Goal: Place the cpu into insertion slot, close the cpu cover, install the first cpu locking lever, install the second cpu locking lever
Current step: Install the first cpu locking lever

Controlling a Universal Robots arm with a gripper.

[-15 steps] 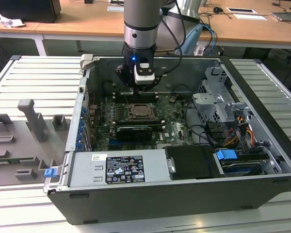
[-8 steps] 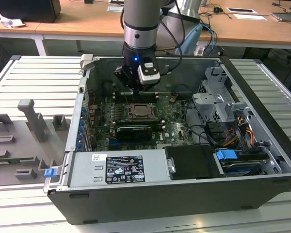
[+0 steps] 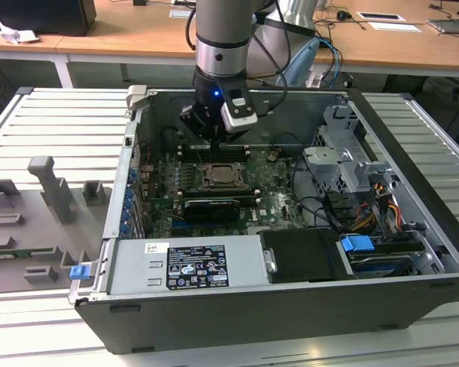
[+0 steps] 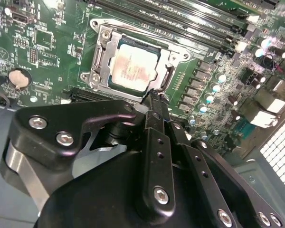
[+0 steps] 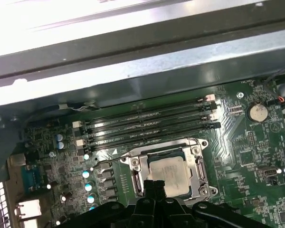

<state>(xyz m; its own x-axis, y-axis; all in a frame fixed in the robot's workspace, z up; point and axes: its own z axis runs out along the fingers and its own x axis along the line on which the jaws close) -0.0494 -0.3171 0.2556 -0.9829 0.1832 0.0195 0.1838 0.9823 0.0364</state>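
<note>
1. Laboratory room with wooden desks (image 3: 138, 34) at the back. In front, a slatted grey surface (image 3: 53, 122) carries an open computer case (image 3: 291, 325). Grey moulded fixtures (image 3: 53, 191) sit on the exterior view's left.
2. Inside the case: green circuit board (image 4: 47, 52), long black memory slots (image 5: 147, 124), and a labelled power supply (image 3: 191, 264) along the near wall.
3. Mid-board, just beside the memory slots: insertion slot (image 4: 162, 64), black, with a metal rim.
4. Seated flat in the insertion slot: cpu (image 4: 133, 70), silvery-beige top facing up.
5. Lying down over the slot: cpu cover (image 4: 103, 57). In both wrist views its window frames the cpu.
6. Along one side of the cover: locking lever (image 4: 168, 78), a thin bent wire. Whether it is hooked under its catch cannot be told.
7. On the arm lowered into the case: claw (image 4: 154, 97), fingers clenched together with nothing between them. The tip hangs in the air above the insertion slot, clear of the cover and the wire lever.
8. Hazards, as judged:
   - The narrow clenched tip could slide off the thin round wire, and the lever would spring back.
   - A push slightly off line could land on the cover or the cpu top and mark it.
   - A lever swung down without catching its hook would leave the cover loose.
   - The tip works close to the memory slots and could knock them if it slips sideways.
</note>
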